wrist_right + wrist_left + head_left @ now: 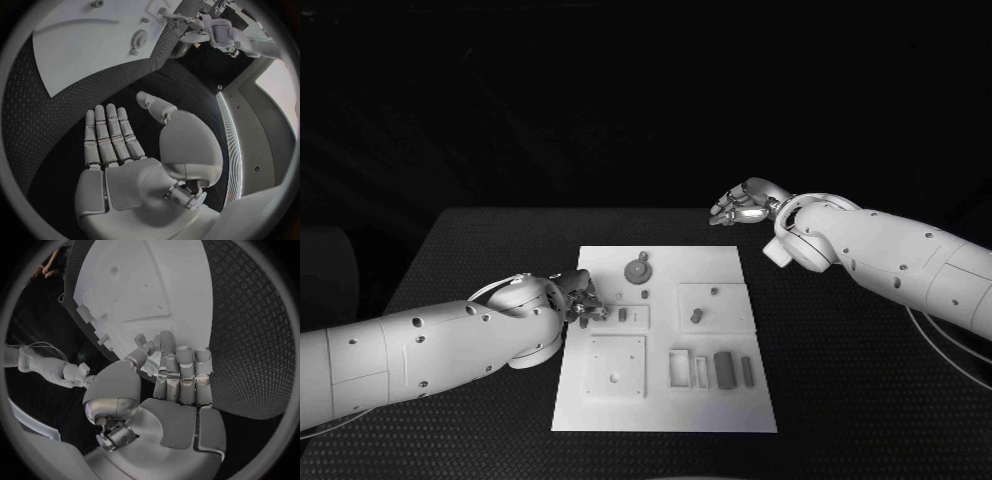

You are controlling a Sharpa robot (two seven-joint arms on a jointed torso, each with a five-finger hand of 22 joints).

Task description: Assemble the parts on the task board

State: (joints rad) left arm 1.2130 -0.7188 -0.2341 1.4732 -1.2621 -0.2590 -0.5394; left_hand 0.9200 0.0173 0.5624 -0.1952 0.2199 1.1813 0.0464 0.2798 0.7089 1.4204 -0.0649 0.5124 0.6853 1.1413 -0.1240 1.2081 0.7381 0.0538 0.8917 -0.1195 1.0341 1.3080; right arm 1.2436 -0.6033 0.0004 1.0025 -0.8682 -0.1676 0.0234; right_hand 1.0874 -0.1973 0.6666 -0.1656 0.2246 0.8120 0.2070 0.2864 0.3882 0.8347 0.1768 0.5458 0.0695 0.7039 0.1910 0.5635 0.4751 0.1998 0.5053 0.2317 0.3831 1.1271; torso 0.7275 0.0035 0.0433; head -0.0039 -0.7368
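Note:
The white task board (661, 400) lies in the middle of the black table. On it sit a round grey part (636, 270), small pegs (695, 316) and dark bars (724, 368) near the front right. My left hand (581, 298) hovers over the board's left edge nearly closed, with a small part pinched between its fingers (178, 370) and thumb. My right hand (744, 205) hangs over the table beyond the board's far right corner, palm (125, 145) flat, fingers close together and empty. The right wrist view shows the board (81, 50) and the round part (139, 38).
Two raised square plates (617, 365) (715, 305) and open rectangular frames (679, 365) stand on the board. Bare black table (848, 400) lies on both sides of it. My right arm (50, 367) appears beside the board in the left wrist view.

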